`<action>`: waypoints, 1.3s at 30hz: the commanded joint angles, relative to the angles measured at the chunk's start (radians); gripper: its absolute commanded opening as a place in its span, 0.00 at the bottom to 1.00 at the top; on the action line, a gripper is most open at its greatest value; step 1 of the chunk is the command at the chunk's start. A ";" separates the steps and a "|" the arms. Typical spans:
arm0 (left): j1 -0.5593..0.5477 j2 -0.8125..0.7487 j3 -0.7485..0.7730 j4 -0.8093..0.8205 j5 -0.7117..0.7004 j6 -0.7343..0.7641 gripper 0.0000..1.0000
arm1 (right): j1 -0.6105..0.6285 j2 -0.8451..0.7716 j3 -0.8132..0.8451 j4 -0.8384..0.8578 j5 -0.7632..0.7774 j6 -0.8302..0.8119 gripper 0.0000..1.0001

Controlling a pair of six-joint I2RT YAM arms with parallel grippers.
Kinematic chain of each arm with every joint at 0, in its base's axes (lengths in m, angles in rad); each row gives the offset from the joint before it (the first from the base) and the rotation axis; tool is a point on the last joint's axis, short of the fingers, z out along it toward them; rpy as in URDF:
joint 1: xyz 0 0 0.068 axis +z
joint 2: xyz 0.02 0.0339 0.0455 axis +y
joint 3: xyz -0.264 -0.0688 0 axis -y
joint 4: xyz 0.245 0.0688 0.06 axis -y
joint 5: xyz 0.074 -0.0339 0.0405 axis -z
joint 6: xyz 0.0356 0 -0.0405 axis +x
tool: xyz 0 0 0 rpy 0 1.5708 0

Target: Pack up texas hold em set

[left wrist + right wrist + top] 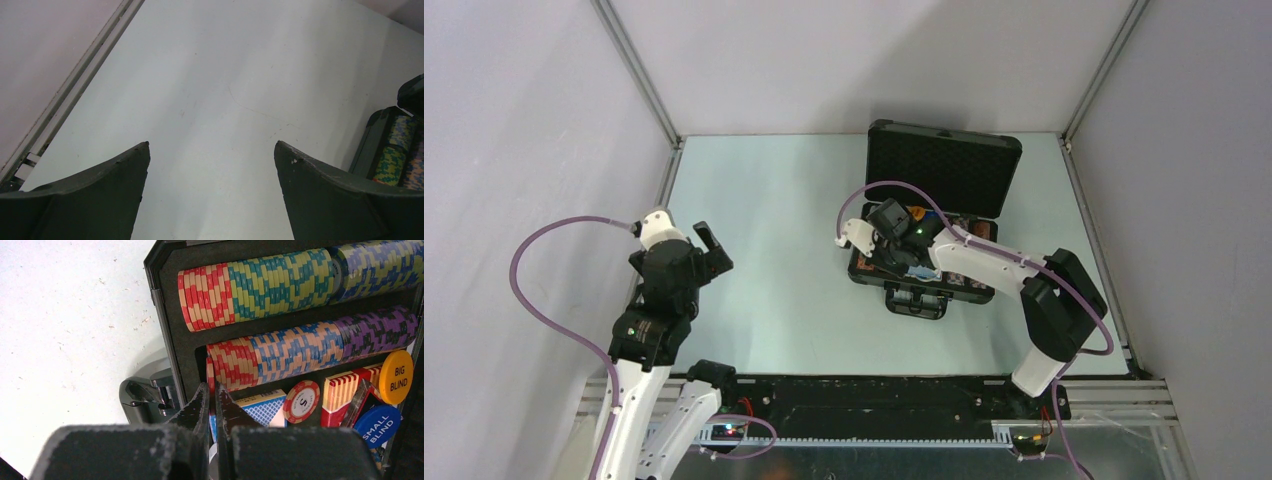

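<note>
Presently right arm [984, 262] reaches over case [944, 165], end effector [212, 388] pinching red chip [209, 371].

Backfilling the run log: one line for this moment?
left jaws: open over table | right jaws: pinching red-white chip at chip row end, inside case | lid: open

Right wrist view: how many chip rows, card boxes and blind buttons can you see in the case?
Chip rows: 2
Card boxes: 2 (blue, red)
Blind buttons: 2 (yellow, blue)
Total: 6
</note>
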 commanded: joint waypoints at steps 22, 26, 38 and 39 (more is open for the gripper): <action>0.011 0.010 0.013 0.008 0.000 -0.010 0.98 | -0.005 0.001 0.003 0.054 -0.040 0.001 0.31; 0.011 0.010 0.013 0.008 0.002 -0.010 0.98 | -0.025 -0.044 0.004 0.078 -0.094 0.051 0.32; 0.011 0.006 0.014 0.009 0.001 -0.010 0.98 | -0.135 -0.211 0.013 0.230 0.073 0.350 0.68; 0.011 0.007 0.014 0.009 0.001 -0.010 0.98 | -0.141 -0.194 0.023 0.191 0.133 0.363 0.67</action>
